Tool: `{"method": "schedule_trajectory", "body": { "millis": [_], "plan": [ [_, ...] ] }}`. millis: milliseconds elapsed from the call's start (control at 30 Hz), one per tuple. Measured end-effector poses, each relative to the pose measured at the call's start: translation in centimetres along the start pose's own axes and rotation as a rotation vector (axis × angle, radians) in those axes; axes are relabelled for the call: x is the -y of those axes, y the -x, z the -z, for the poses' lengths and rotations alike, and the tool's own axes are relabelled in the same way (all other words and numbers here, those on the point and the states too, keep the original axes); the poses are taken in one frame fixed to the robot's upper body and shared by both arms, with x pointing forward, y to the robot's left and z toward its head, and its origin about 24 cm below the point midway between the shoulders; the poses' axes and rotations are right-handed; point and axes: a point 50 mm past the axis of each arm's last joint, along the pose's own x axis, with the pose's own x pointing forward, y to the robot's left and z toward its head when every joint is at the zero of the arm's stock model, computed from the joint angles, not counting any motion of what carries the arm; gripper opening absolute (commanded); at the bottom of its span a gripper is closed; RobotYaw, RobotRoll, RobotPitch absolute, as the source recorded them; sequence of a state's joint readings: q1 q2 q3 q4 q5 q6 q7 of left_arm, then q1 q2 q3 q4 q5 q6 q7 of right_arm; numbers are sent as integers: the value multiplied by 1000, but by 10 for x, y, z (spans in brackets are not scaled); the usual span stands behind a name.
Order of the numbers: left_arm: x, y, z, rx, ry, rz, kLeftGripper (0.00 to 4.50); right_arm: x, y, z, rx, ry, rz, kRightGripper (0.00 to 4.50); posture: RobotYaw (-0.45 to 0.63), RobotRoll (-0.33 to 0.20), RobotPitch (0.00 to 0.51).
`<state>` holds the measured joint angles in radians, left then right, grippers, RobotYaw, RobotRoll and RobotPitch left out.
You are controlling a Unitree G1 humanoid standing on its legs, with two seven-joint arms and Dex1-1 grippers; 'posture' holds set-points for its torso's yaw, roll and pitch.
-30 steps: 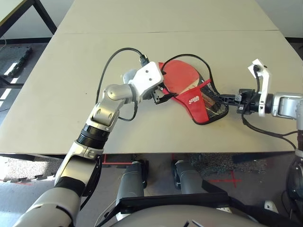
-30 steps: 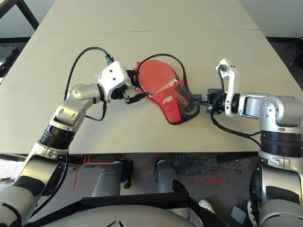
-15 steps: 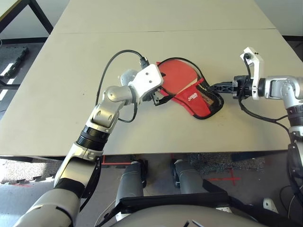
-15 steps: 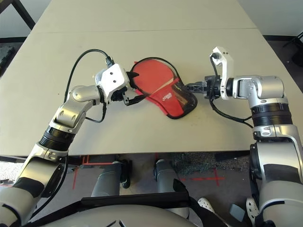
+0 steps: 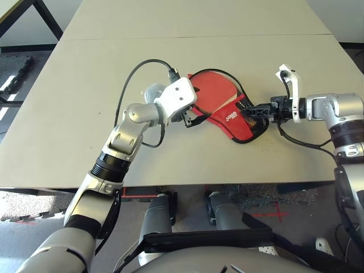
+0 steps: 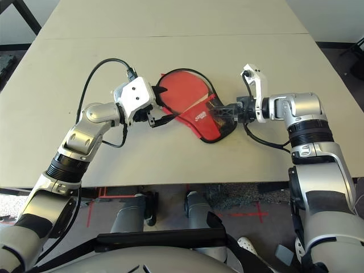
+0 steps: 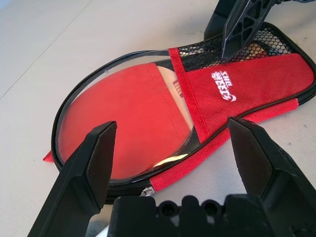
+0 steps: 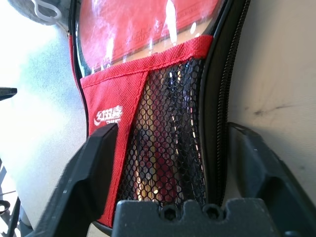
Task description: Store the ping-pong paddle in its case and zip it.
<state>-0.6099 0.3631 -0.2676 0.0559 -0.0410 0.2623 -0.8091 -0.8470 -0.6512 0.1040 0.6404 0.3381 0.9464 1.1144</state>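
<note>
A pale beige counter (image 5: 68, 102) with a seam across the upper frame carries the red case (image 5: 239, 122), lying centre-right.

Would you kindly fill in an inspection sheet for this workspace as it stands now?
Surface: beige table, a seam line running across its far part.
Job's things: ping-pong paddle lies inside the red case; its red face shows through the clear window, its handle behind the mesh pocket. How far the zipper is closed cannot be told.
Clutter: small grey lump beside the left wrist.
Grippers: left gripper open at the case's round end, holding nothing; right gripper open, its fingers astride the case's mesh end.
Cables: black cable loops over the left wrist; another hangs from the right wrist.
Surroundings: floor with red tape marks.
</note>
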Motion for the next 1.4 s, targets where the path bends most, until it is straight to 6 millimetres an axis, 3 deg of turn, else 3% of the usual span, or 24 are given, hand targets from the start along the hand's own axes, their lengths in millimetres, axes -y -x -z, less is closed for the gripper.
{"method": "schedule_trajectory", "body": {
  "millis": [300,367,833,1400],
  "plan": [
    [2,-1,0,-3,-1,8,4500,0,2,2,1,-33,-10,443,-9,0,214],
    [2,-1,0,-3,-1,8,4500,0,3,2,1,-37,-10,49,-10,0,214],
    [2,-2,1,-5,-2,8,4500,-5,22,19,-14,-138,2,49,-15,0,219],
    [6,-8,5,-1,15,13,4500,-31,47,49,-64,-244,27,49,-32,0,220]
  ]
}}
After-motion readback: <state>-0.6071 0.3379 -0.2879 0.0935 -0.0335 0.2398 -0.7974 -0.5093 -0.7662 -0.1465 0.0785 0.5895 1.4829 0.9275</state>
